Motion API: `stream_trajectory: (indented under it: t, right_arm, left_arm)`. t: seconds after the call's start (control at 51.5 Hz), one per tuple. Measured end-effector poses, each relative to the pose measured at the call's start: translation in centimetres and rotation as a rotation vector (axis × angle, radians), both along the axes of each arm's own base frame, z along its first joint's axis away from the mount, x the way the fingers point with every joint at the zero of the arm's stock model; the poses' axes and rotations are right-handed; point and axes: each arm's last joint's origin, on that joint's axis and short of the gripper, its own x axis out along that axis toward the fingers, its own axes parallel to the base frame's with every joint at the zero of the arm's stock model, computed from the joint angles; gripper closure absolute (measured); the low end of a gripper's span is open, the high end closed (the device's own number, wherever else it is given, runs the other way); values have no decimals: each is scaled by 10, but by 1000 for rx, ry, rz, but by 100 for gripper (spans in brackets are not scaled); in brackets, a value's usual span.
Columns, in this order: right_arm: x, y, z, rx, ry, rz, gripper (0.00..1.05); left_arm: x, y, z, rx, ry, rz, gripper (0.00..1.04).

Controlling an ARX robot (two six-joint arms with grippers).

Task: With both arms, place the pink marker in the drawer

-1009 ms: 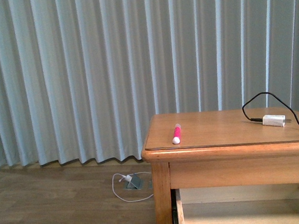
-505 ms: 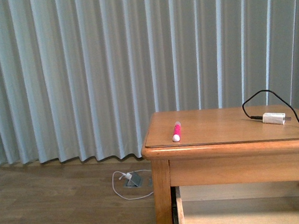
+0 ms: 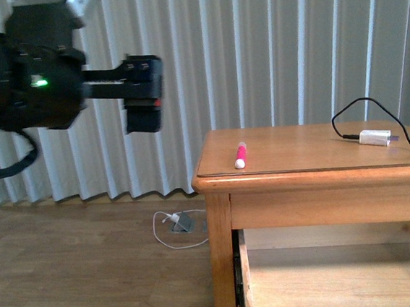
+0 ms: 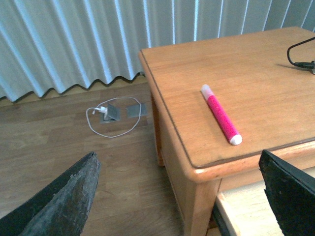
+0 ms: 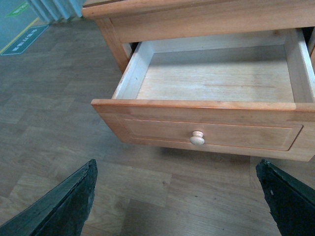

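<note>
Grey curtains [image 3: 267, 46] back nightstand [image 3: 300, 160] bearing pink marker [image 3: 240, 154].

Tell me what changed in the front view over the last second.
The left arm swung into view from the left, its open left gripper reaching toward the nightstand. The view also shifted, showing more of the open drawer. Nothing was grasped or released. The pink marker and the charger lie on the nightstand top as before.

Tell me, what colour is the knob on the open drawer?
Pale cream knob, lighter than the honey-coloured drawer front; the right wrist view shows it best.
</note>
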Motion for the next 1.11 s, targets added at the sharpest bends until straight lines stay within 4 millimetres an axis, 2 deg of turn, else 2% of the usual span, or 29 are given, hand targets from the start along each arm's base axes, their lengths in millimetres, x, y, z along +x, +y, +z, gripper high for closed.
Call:
stream_trajectory:
  t: [0.136,0.272,0.524,0.776,1.048,1.106]
  right_arm:
    - [0,0,0,0,0,0,8]
    - [0,0,0,0,0,0,8]
    - [0,0,0,0,0,0,8]
    - [0,0,0,0,0,0,8]
    - [0,0,0,0,0,0,8]
    - [0,0,0,0,0,0,8]
  left_arm:
    - [33,-34,-2,5,25,-48,6]
    - [58,-58,-9,3,48,-56,6]
    - [103,-95,-40,42,111,-47,6]
    - [117,-115,-66,73,173,-54,6]
    - [122,-117,-64,68,216,-40,6]
    - [122,-117,-64,75,226,-31,13]
